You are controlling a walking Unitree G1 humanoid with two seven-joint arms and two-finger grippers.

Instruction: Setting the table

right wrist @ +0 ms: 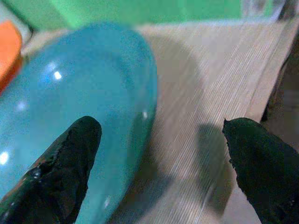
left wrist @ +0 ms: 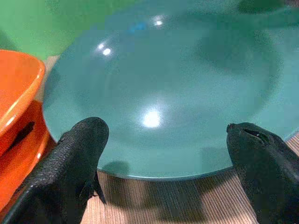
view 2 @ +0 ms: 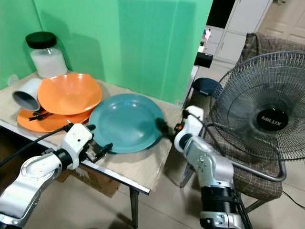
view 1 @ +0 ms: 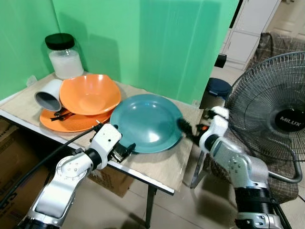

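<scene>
A teal plate (view 1: 147, 121) lies on the wooden table (view 1: 157, 164), towards its right end. My left gripper (view 1: 126, 149) is at the plate's near rim, open. In the left wrist view its fingers (left wrist: 79, 149) stand wide on either side of that rim with nothing between them. My right gripper (view 1: 184, 126) is at the plate's right edge, also open. In the right wrist view one finger (right wrist: 70, 158) is over the plate (right wrist: 79, 116) and the other is over bare table.
To the left are an orange bowl (view 1: 89, 93) on an orange plate (view 1: 66, 123), a grey cup on its side (view 1: 49, 94) and a black-lidded jar (view 1: 64, 56). A standing fan (view 1: 276, 114) is close on the right. A cardboard box (view 1: 14, 152) sits under the table.
</scene>
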